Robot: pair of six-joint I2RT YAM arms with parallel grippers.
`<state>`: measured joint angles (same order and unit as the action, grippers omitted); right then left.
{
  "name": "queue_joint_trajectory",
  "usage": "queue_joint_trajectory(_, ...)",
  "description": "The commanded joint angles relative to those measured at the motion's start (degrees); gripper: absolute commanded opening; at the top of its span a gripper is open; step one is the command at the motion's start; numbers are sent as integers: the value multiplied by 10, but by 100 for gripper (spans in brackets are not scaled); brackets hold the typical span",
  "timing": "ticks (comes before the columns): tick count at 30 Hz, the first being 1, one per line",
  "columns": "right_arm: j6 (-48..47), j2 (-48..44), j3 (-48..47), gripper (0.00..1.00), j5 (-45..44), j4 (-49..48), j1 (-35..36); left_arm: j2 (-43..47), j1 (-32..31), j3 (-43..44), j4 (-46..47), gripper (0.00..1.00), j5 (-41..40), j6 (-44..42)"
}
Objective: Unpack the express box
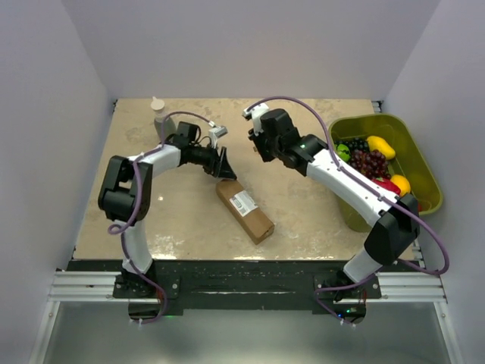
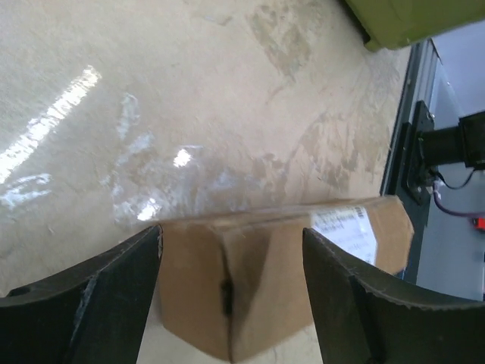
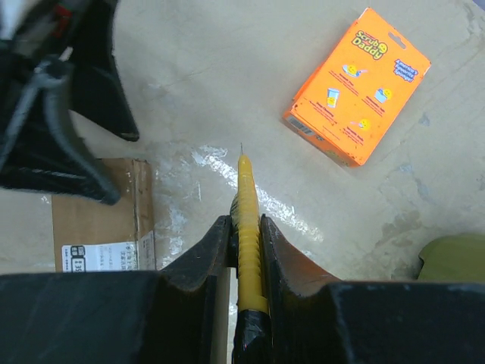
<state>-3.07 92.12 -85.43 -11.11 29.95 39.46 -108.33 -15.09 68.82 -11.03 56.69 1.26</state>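
One express box [image 1: 244, 210], centre frame: stiff cardboard, probably light, apt to slide. Left gripper [image 2: 231, 235] spread astride its end; best hold is across the narrow sides. Right gripper [image 3: 245, 227] pinches yellow cutter [image 3: 246, 186].

From overhead you've got the express box [image 1: 244, 210] flat on the counter [image 1: 318, 216], lying diagonally, one end toward the arm bases, white label [image 1: 242, 201] facing up. Your left hand [image 1: 222, 163] is at the box's far end with its dark fingers flared apart; can't tell from up here whether they touch it. Your right hand [image 1: 260, 142] hangs near it, to its right, just past the box's far end, jaws hidden under the wrist. Far-left corner: pale bottle [image 1: 159, 114], upright. Right edge: green bin [image 1: 428, 178] holding purple grapes [image 1: 367, 161] plus yellow, red and green produce
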Motion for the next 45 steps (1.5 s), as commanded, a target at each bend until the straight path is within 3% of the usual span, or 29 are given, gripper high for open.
queue_joint_trajectory(1,7,-24,-1,0,0,-6,-3,-82,-6,76,-149,71,-19,-40)
queue_joint_trajectory(7,-4,-22,-1,0,7,-34,-6,-27,49,-32,-94,48,-114,15)
queue_joint_trajectory(9,-8,-15,-6,0,7,-39,-6,-1,75,-57,-86,46,-134,16)
queue_joint_trajectory(12,-11,-5,-17,0,18,-45,-6,22,88,-64,-56,50,-121,-1)
queue_joint_trajectory(16,-22,-1,-8,0,52,-51,-7,50,79,-43,6,71,-68,30)
queue_joint_trajectory(20,-48,-5,-1,0,110,-63,-25,97,77,-24,-14,81,-78,72)
queue_joint_trajectory(22,-61,4,-12,0,138,-62,-35,104,80,-15,-78,85,-72,78)
queue_joint_trajectory(27,-77,30,-33,0,113,-55,-61,102,79,-52,-230,86,-72,5)
queue_joint_trajectory(33,-101,16,-4,0,48,-44,-77,55,72,-75,-300,86,-84,-90)
queue_joint_trajectory(38,-133,-50,101,0,3,5,-77,2,73,-40,-289,82,-85,-97)
queue_joint_trajectory(41,-138,-79,128,0,14,47,-77,-21,76,-8,-262,74,-97,-106)
queue_joint_trajectory(45,-122,-95,138,0,31,56,-77,-66,82,75,-261,63,-74,-183)
